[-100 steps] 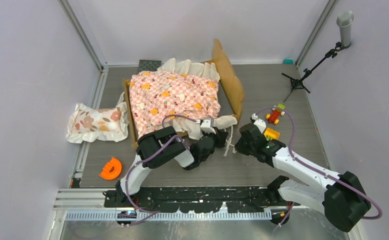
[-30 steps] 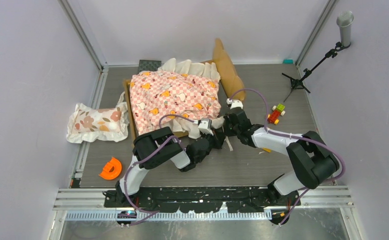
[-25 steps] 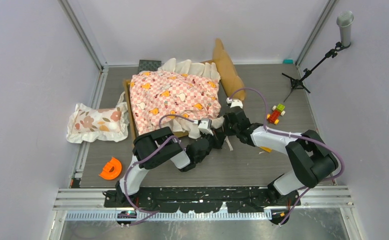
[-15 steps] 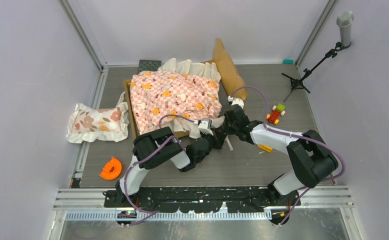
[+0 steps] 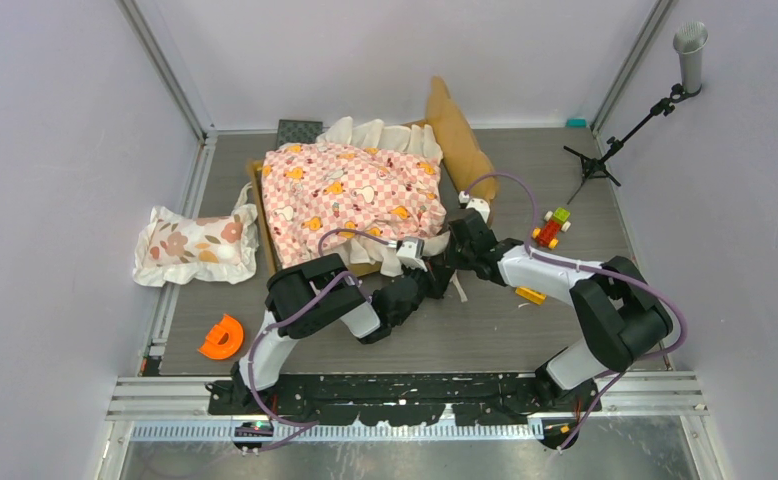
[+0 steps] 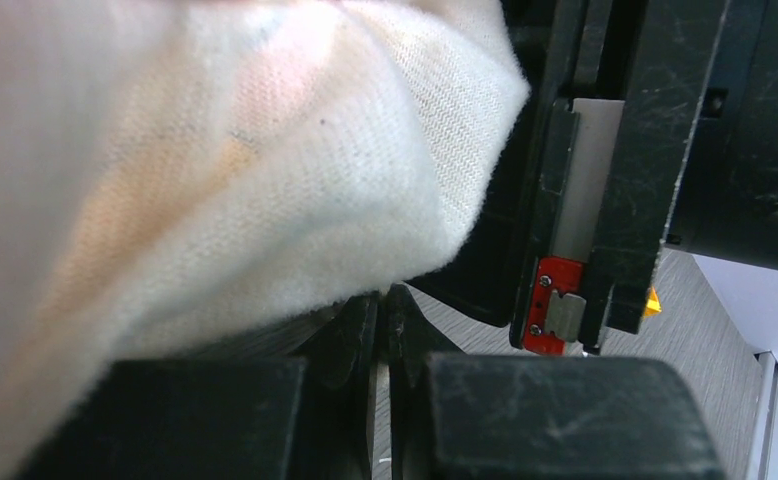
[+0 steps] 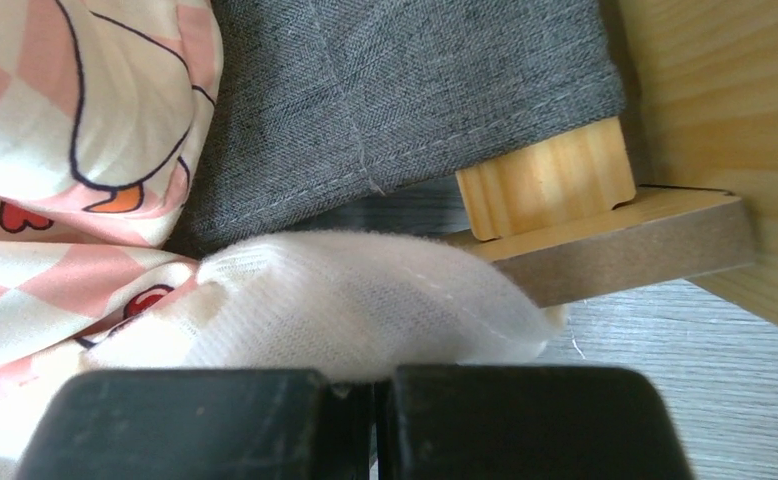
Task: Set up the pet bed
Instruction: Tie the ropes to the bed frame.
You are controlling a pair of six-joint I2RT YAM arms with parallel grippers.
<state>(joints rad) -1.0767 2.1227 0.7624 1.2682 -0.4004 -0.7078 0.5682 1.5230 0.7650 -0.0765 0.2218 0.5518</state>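
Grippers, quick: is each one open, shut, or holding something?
Left gripper: jaws closed on the white ruffle of the pink-checkered sheet.
Right gripper: jaws closed, pinching that sheet's ruffle too.

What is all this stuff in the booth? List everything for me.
pet bed: one, tan wood with grey mattress, table centre
sheet: one, pink-checkered with white ruffle, bunched on the bed
pillow: one, floral, left of the bed
half-ring: one, orange, near left
block toy: one, red, green and yellow, right of the bed
yellow piece: one, beside the right arm
stand: one, black with grey tube, far right corner
left fingers: one pair, black, shut on the sheet's ruffle
right fingers: one pair, black, shut on the ruffle too
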